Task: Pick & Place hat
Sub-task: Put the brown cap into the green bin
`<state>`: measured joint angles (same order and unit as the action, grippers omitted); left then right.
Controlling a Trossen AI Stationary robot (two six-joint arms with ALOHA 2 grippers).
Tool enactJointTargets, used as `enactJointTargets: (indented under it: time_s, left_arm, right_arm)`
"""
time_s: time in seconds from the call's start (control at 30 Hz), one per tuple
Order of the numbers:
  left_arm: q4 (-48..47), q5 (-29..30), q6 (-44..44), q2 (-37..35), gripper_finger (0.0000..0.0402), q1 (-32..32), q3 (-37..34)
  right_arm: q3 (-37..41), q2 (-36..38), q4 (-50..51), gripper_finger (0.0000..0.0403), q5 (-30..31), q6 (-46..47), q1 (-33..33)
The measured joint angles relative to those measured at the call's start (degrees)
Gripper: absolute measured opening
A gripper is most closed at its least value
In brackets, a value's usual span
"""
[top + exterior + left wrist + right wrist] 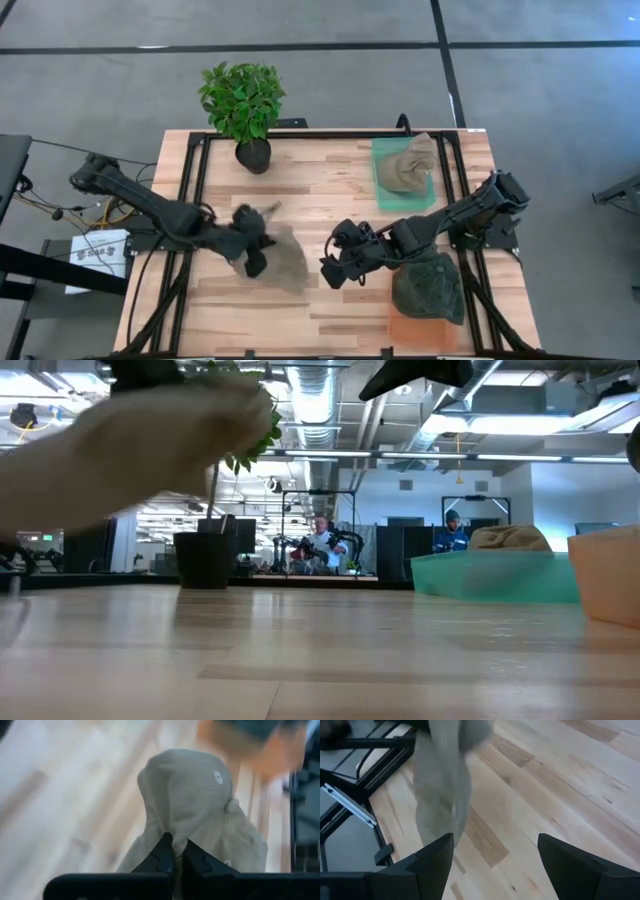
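Above the wooden table point(330, 190), the left claw point(252, 243) pinches the beige hat point(285, 258), which hangs lengthwise downward.

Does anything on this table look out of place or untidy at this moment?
Nothing looks spilled or damaged. The only loose item is the grey-beige hat, hanging crumpled from the left gripper above the table. The other two hats lie in their trays, and the potted plant stands upright.

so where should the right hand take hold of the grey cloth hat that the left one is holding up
Probably the loose lower brim. The grey cloth hat hangs from the left hand, which is pinched shut on a fold of it. The open right hand already faces it across the wooden table, so coming in level from the side opposite the left hand suits best.
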<state>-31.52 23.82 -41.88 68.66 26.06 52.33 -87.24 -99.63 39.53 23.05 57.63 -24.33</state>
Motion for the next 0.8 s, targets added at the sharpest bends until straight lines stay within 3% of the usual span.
enactJointTargets:
  time_s: [0.2, 0.33, 0.43, 0.8]
  left_arm:
    - [-0.67, 11.29, 0.95, -9.54, 0.0001, -0.07, 0.56]
    - [2.35, 17.82, 0.99, -12.55, 0.0, -0.09, 0.56]
    - [5.02, 21.36, 1.02, -13.28, 0.0, -0.07, 0.54]
    - [14.93, 23.06, 1.51, -11.26, 0.0, -0.17, 0.53]
  right_arm:
    - [0.0, 0.0, -0.48, 0.0281, 7.07, 0.47, -2.72]
    - [0.0, 0.0, -3.27, 0.0281, 13.21, 0.31, -4.24]
    - [0.0, 0.0, -5.13, 0.0281, 13.8, -2.29, -3.81]
    - [0.0, 0.0, -19.33, 0.0281, 14.44, -16.08, 1.03]
